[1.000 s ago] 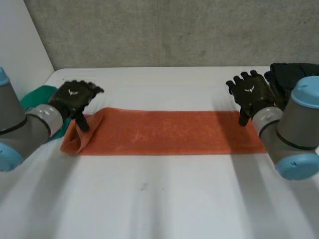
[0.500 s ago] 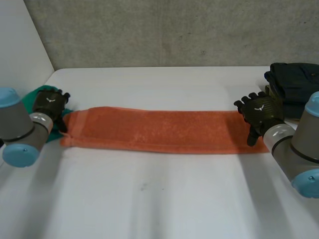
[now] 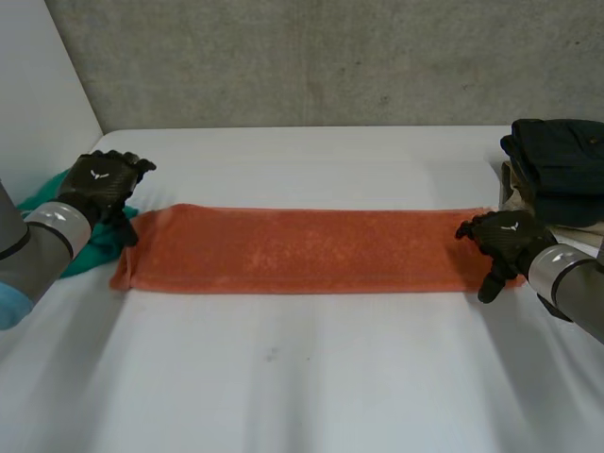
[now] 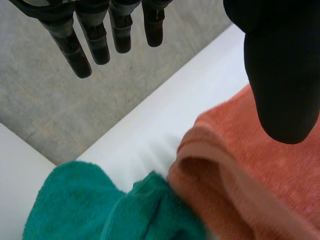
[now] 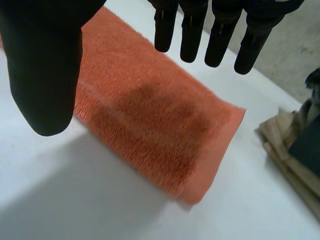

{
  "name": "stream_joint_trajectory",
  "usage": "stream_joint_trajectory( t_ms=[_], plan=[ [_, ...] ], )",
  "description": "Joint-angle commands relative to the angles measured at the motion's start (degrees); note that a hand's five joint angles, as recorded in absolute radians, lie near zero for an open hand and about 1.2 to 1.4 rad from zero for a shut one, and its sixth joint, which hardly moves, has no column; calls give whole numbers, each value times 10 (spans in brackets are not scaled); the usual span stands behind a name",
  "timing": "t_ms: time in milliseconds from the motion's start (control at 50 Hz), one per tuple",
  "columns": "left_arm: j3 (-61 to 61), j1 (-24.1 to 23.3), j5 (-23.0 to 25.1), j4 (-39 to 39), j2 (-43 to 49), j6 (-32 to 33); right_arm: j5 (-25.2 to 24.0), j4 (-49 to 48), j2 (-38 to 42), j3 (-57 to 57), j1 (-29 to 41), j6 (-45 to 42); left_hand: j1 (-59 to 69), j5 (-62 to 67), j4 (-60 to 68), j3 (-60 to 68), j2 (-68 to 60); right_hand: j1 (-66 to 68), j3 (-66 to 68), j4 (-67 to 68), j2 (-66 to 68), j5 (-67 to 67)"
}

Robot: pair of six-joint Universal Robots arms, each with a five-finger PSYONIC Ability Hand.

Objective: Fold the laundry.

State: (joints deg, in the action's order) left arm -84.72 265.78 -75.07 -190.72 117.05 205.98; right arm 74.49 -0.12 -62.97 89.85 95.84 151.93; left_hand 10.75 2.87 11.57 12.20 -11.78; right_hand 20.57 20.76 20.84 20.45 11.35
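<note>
The left hand (image 3: 99, 184) and right hand (image 3: 500, 238) are black, each with a white emblem (image 3: 98, 175) on its back. Grey forearms (image 3: 47, 247) adjoin them, with a light-blue cap (image 3: 8, 304) on the left.

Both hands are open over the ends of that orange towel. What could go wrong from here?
The green cloth touches the rumpled end of the orange towel by the left hand, so a grasp there might catch both. The right hand sits near the dark clothes stack and could nudge it while lifting.
</note>
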Motion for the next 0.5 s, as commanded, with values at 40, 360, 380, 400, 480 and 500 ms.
stream_joint_trajectory(
  t_ms=[40,360,380,400,480,500],
  plan=[
    [-41,-14,11,-20,-34,-33,2,-31,43,-3,-15,-16,-8,-29,-16,-22,18,71,69,68,72,63],
    [-70,-23,6,-43,-60,-44,145,-162,44,-1,-64,-82,-8,-29,-16,-22,18,594,592,592,595,587],
    [-72,-22,6,-44,-65,-46,138,-175,35,6,-78,-103,-8,-29,-16,-22,18,594,592,592,595,587],
    [-75,-21,6,-44,-70,-48,131,-180,34,8,-87,-122,-8,-29,-16,-22,18,594,592,592,595,587],
    [-85,-12,11,-48,-93,-61,123,-182,39,5,-117,-215,-8,-29,-16,-22,18,594,592,592,595,587],
    [-90,-9,12,-51,-99,-66,125,-183,43,1,-121,-237,-8,-29,-16,-22,18,594,592,592,595,587]
  ],
)
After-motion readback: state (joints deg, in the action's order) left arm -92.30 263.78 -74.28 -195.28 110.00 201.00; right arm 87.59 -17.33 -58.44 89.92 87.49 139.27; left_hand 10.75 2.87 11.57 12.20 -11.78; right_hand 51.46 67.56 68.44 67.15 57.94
